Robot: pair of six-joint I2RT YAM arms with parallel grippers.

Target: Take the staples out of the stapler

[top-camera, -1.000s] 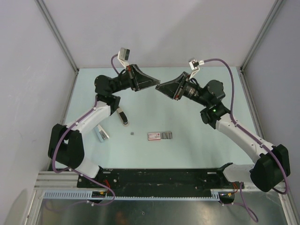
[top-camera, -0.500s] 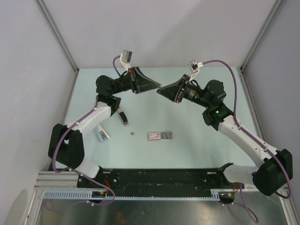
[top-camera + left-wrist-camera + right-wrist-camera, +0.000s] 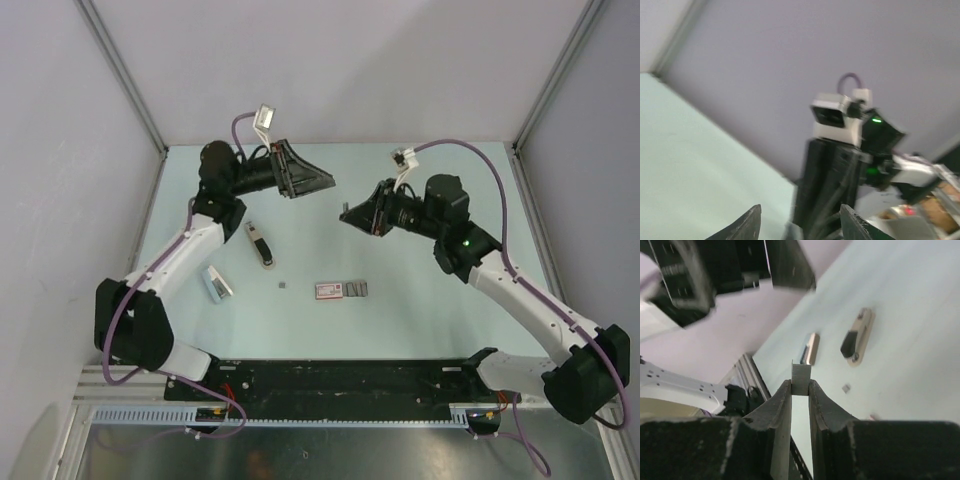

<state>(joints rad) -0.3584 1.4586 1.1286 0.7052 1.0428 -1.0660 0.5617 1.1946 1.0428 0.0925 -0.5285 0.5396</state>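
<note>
Three small things lie nearest my bases: a pink box (image 3: pixel 329 290), grey blocks (image 3: pixel 358 290) touching its right end, and a speck (image 3: pixel 283 285) off to its left. I judge the bare table (image 3: pixel 420 300) right of the blocks is the safest place to set things down.

Further left lies a silvery metal piece (image 3: pixel 216 284), and beyond it the stapler (image 3: pixel 260 245), flat on the table and held by nobody.

Beyond those, raised over the table, my right gripper (image 3: pixel 347 213) is clamped on a short strip of staples (image 3: pixel 801 375), gripping only its lower edge. With so little hold, I should lower slowly, keep the strip level, and release only when it is close to the surface.

Farthest is my left gripper (image 3: pixel 326 184), fingers apart and empty, facing the right one from nearby. It is the only obstacle, so I would hold it back.
</note>
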